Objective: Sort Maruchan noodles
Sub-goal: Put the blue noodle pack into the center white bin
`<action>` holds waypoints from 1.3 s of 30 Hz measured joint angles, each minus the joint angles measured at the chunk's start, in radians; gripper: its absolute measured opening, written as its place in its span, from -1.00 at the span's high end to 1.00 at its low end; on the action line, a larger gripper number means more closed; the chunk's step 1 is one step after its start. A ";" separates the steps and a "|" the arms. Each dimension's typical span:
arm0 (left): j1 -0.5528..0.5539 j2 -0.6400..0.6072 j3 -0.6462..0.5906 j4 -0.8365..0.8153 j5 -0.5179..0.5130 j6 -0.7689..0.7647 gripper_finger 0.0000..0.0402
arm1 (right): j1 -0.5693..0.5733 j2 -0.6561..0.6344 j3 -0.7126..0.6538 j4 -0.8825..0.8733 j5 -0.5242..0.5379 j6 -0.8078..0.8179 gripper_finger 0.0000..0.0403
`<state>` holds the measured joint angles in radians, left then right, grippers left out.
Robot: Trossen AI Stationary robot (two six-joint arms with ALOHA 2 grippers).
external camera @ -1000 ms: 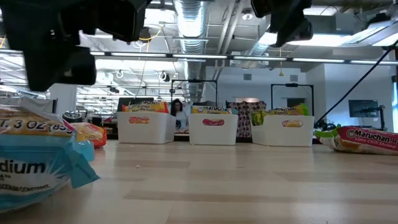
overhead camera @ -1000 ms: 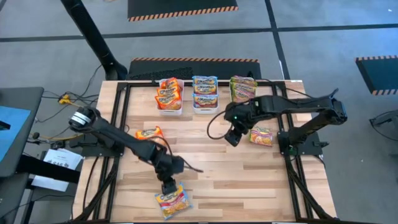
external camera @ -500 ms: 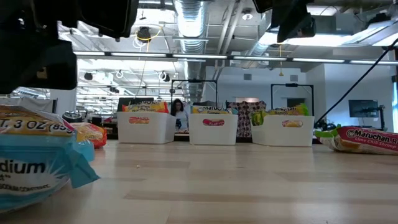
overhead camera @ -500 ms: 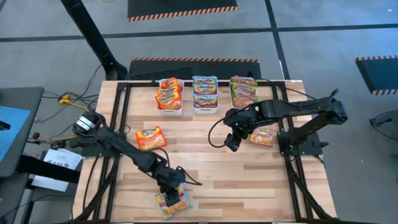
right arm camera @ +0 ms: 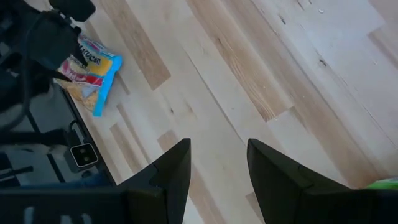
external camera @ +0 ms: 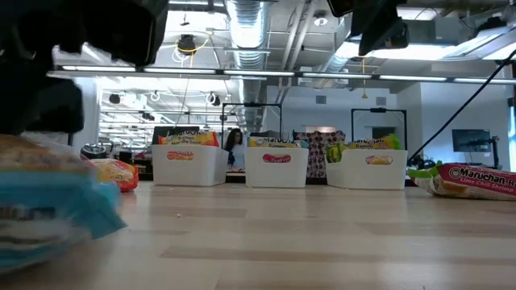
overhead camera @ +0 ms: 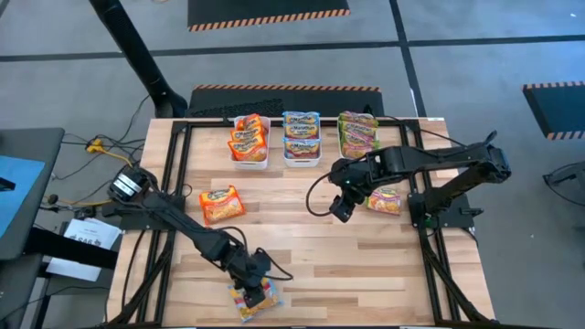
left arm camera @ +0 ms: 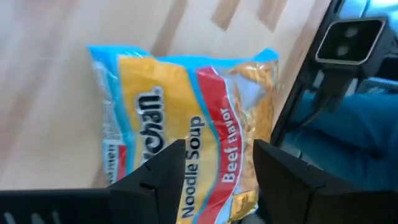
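Blue-edged noodle packet (left arm camera: 186, 130) between open left fingers (left arm camera: 158, 180)

Blue beef packet (left arm camera: 186, 130) flat; two others loose, rest binned

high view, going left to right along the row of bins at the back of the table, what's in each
orange noodle packets → blue noodle packets → green and pink noodle packets

Light wood plank counter (overhead camera: 366, 265) with black frame rails. Three white bins (external camera: 276, 167) stand in a row along its far edge. Grey floor around it; hazard-striped dark mat (overhead camera: 265, 11) beyond. Person (external camera: 236, 145) visible behind the bins.
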<state>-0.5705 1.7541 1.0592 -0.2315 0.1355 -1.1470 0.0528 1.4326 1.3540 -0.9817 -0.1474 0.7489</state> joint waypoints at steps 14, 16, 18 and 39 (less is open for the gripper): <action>-0.022 0.080 0.007 -0.039 -0.009 -0.023 0.14 | 0.000 0.000 0.000 0.005 0.020 0.001 0.09; -0.024 0.098 0.008 -0.045 -0.009 -0.030 0.15 | 0.000 0.000 0.000 0.007 0.021 0.002 0.09; -0.025 0.110 0.010 -0.051 -0.009 -0.040 0.18 | 0.000 0.000 0.000 0.008 0.021 0.003 0.09; 0.068 0.113 0.011 -0.076 -0.199 0.133 0.97 | 0.000 0.000 0.000 0.037 0.021 0.004 0.09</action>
<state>-0.5027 1.8671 1.0706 -0.3077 -0.0634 -1.0145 0.0528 1.4326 1.3540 -0.9447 -0.1265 0.7524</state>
